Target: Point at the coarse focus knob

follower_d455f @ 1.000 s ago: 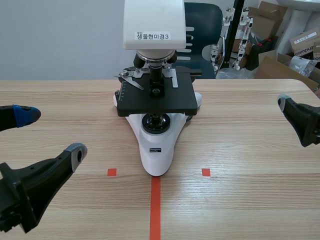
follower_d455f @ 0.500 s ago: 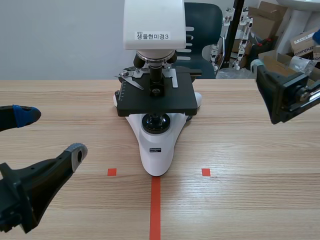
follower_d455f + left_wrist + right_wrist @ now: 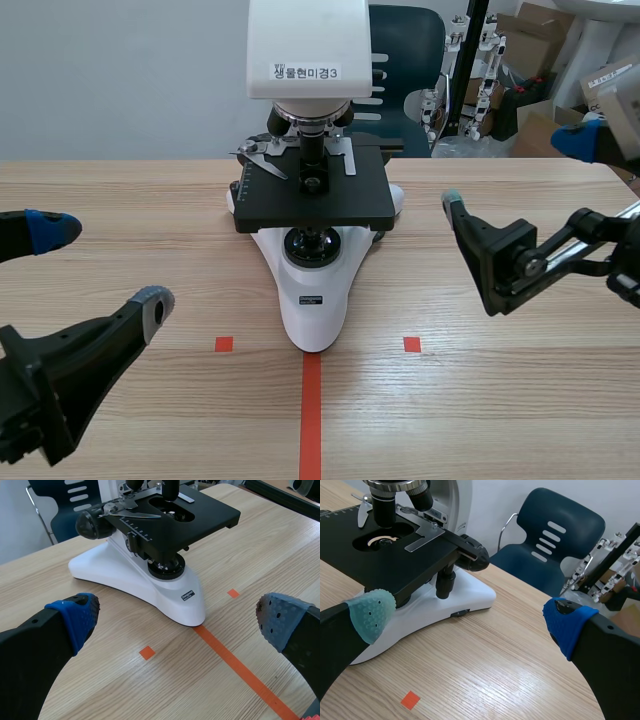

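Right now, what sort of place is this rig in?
Probably a robotics lab or workroom: a microscope on a tape-marked wooden table, cardboard boxes piled behind, and a blue chair across it.

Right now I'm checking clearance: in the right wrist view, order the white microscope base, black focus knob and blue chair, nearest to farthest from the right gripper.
From the right gripper:
1. white microscope base, just ahead and low.
2. black focus knob, farther ahead, up on the microscope's side.
3. blue chair, farthest, in the background beyond the microscope.
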Motion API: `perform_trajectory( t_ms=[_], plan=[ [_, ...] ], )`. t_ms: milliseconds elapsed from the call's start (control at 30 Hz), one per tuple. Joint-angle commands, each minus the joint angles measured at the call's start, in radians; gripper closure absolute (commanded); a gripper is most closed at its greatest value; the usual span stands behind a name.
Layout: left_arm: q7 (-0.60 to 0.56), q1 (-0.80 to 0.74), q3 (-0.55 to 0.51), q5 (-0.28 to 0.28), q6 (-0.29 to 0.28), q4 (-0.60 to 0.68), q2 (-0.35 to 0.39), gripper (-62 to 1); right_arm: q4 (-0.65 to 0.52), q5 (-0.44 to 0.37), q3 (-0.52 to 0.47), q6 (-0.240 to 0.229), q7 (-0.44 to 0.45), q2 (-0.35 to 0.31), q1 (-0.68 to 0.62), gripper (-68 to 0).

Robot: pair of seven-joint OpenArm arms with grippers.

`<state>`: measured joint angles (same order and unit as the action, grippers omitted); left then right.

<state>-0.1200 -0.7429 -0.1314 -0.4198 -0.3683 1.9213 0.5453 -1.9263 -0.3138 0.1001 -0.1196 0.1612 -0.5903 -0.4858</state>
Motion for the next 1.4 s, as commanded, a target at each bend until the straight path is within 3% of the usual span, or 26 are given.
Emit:
perform_trajectory(
  t_ms=[0, 133, 1367],
  plan=[
    [-0.011, -0.007, 0.008, -0.007, -0.001, 0.006, -0.011, -62.3, -0.027, -0.008, -0.019, 0.000, 0.033, -0.029, 0.009, -67.9],
    [-0.011, -0.007, 0.008, -0.007, -0.001, 0.006, -0.011, -62.3, -0.069, -0.034, -0.019, -0.001, 0.034, -0.069, 0.009, -67.9],
    [-0.011, -0.007, 0.008, -0.006, -0.001, 0.006, -0.010, -62.3, -0.072, -0.029, -0.019, -0.011, 0.016, -0.069, 0.003, -67.9]
  ],
)
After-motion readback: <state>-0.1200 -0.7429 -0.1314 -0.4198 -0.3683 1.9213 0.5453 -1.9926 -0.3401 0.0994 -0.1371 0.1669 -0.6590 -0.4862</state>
